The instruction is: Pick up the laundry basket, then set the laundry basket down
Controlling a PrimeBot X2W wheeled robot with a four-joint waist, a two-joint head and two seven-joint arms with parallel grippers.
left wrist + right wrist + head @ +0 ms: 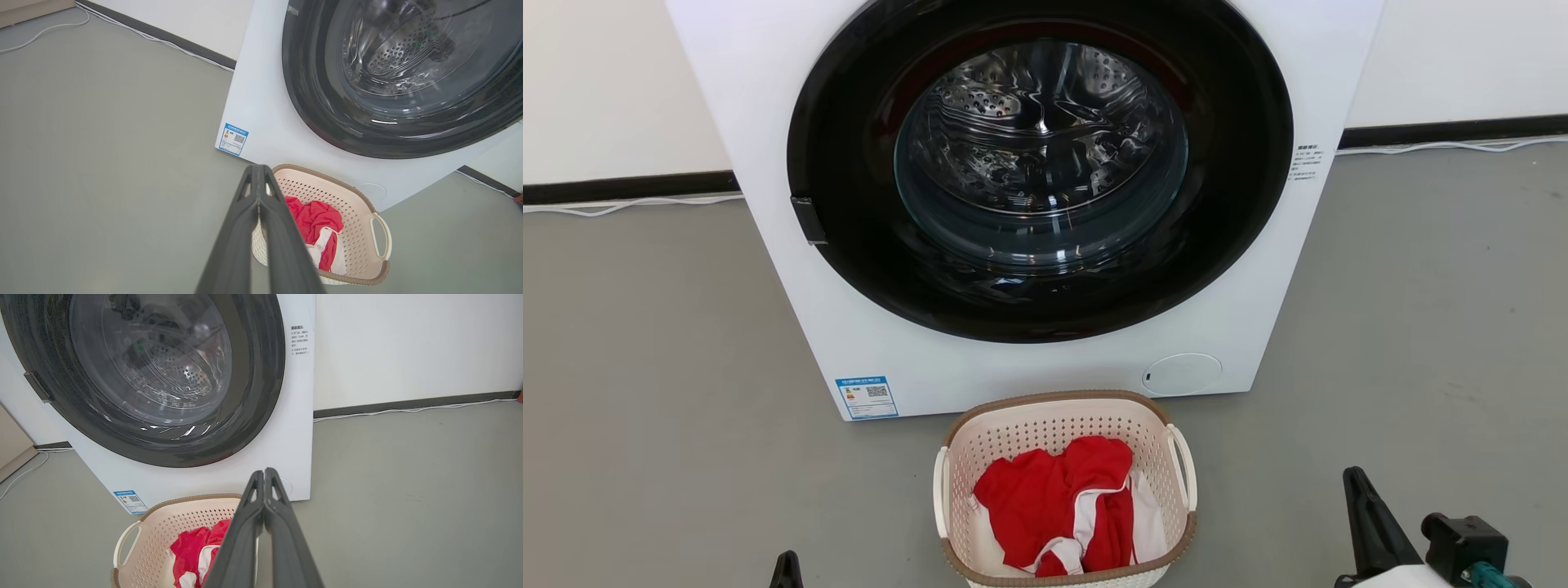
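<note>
The laundry basket (1062,490) is cream-white and perforated, with a brown rim and two white side handles, and stands on the grey floor right in front of the washing machine. Red and white clothes lie inside it. My left gripper (787,563) peeks in at the bottom edge, left of the basket and apart from it. My right gripper (1360,482) rises at the lower right, well clear of the basket. In the left wrist view my left gripper (257,169) is shut and empty beside the basket (351,212). The right wrist view has my right gripper (263,473) shut and empty beside the basket (163,526).
A white front-loading washing machine (1029,359) with a dark round door (849,269) stands just behind the basket. A white cable (629,204) runs along the dark skirting of the wall. Grey floor (645,367) spreads to both sides.
</note>
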